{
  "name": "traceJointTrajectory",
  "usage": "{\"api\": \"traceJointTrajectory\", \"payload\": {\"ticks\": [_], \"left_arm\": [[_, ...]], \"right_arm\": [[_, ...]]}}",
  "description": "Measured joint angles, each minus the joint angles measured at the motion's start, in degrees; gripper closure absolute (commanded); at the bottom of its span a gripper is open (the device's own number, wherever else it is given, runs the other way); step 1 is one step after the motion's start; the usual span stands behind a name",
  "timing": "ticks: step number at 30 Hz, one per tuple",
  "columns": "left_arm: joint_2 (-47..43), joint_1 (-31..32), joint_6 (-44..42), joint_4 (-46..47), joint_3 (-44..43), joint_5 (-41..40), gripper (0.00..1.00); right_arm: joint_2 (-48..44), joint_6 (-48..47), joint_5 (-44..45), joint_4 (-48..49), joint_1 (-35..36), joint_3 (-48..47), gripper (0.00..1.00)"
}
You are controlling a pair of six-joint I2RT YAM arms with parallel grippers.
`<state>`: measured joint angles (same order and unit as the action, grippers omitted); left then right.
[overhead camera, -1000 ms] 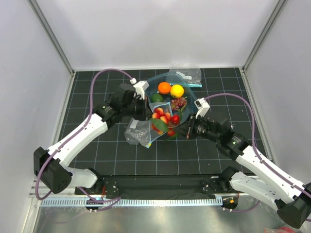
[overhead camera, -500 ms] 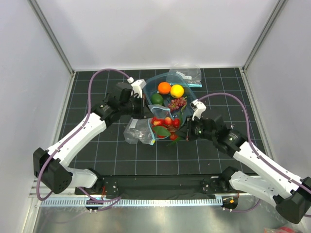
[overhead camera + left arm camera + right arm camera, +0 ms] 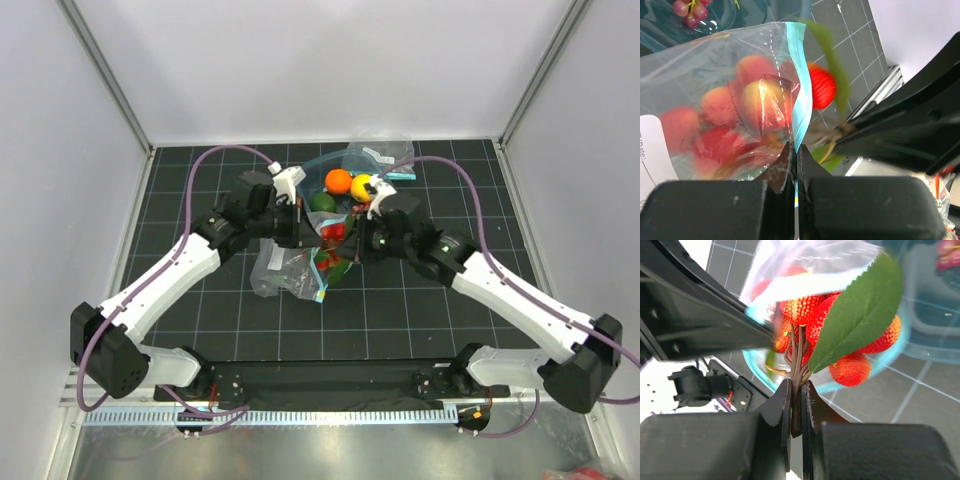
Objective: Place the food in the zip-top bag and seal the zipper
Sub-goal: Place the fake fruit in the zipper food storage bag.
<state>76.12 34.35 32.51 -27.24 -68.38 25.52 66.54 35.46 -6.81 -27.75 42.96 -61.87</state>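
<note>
My left gripper (image 3: 795,147) is shut on the teal zipper (image 3: 801,90) of the clear zip-top bag (image 3: 283,272) and holds its mouth up. Several red fruits show through the bag's film (image 3: 715,65). My right gripper (image 3: 797,382) is shut on the brown stem (image 3: 797,357) of a bunch of red strawberries (image 3: 850,367) with a green leaf (image 3: 860,310). The bunch hangs at the bag's mouth, between the two grippers (image 3: 335,232). An orange (image 3: 338,181), a lemon (image 3: 360,188) and a lime (image 3: 322,202) lie in the teal tub (image 3: 312,168). A grape bunch (image 3: 690,10) also lies there.
A smaller clear bag (image 3: 385,152) lies at the back behind the tub. The right arm (image 3: 500,295) reaches diagonally across the black gridded mat (image 3: 200,310). White walls close in the back and both sides.
The right arm has swung left and away from me, carrying the strawberry bunch closer to the bag's mouth. The left gripper has kept its hold on the zipper.
</note>
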Motion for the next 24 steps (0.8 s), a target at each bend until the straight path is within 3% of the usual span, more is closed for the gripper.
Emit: {"api": "traceJointTrajectory", "payload": {"ticks": [11,17,24], "left_arm": [[0.09,0.0,0.68,1.03,1.33,0.98,1.0],[0.09,-0.37,1.2,2.51,1.33,3.17,1.0],[-2.54,-0.24,1.49,2.84,1.33,9.18,1.0]], "right_arm": [[9.53,5.62,0.87,5.44,5.33,-1.81,0.99],[8.9,5.01,1.49,13.09,5.33,3.69,0.99],[4.35,2.21,4.5,13.68,5.27,5.33,0.99]]}}
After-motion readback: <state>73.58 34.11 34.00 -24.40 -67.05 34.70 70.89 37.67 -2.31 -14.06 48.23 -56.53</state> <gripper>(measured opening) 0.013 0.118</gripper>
